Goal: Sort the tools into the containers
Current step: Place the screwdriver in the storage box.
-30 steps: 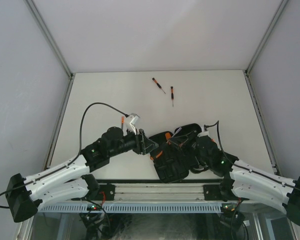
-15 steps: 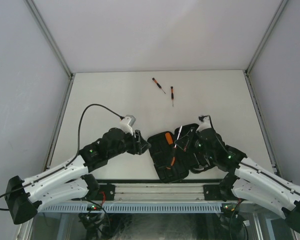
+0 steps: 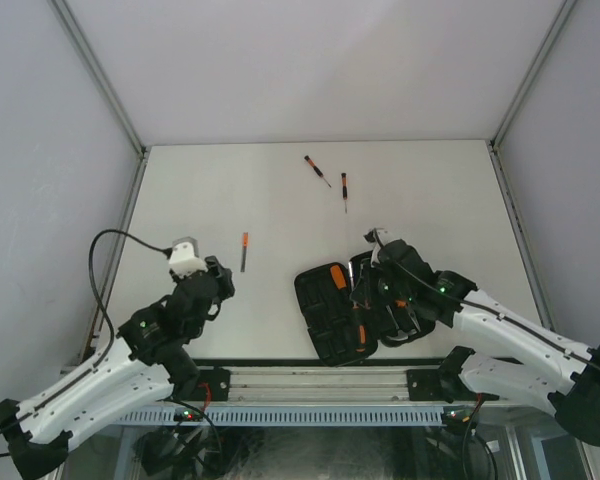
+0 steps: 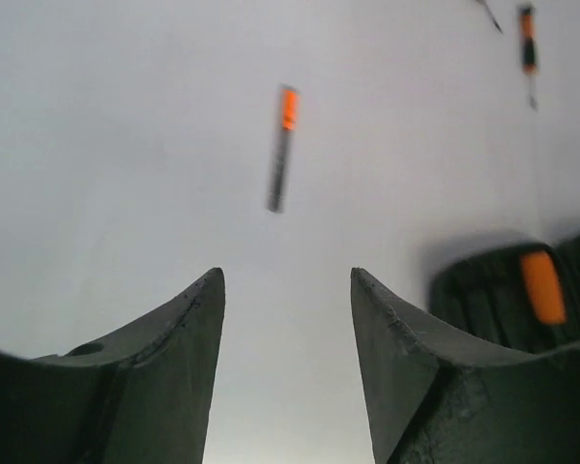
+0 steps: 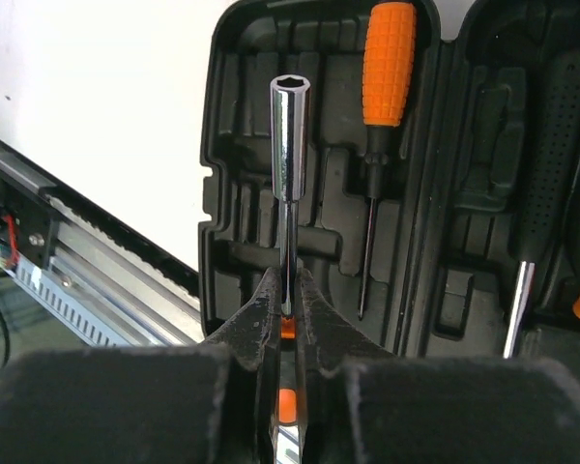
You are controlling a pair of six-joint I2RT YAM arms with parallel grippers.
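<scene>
The black tool case (image 3: 325,315) lies open near the table's front edge, with an orange-handled screwdriver (image 5: 386,68) seated in one moulded slot. My right gripper (image 5: 288,282) hangs over the case's left half (image 5: 240,242), shut on a nut driver with a chrome shaft (image 5: 289,155) that points forward. In the top view that gripper (image 3: 365,283) is above the case. My left gripper (image 4: 285,280) stands open and empty, left of the case (image 4: 493,290). A small screwdriver (image 4: 281,145) lies on the table ahead of it. Two more screwdrivers (image 3: 317,170) (image 3: 345,190) lie farther back.
A black-handled tool (image 5: 546,145) rests in the case's right half. The case's black edge faces my left gripper. The metal rail (image 3: 310,385) runs along the near edge, and white walls close off the table's sides.
My left arm has drawn back to the left, away from the case, uncovering the small screwdriver. The right gripper has shifted with the nut driver over the case, which now lies open.
</scene>
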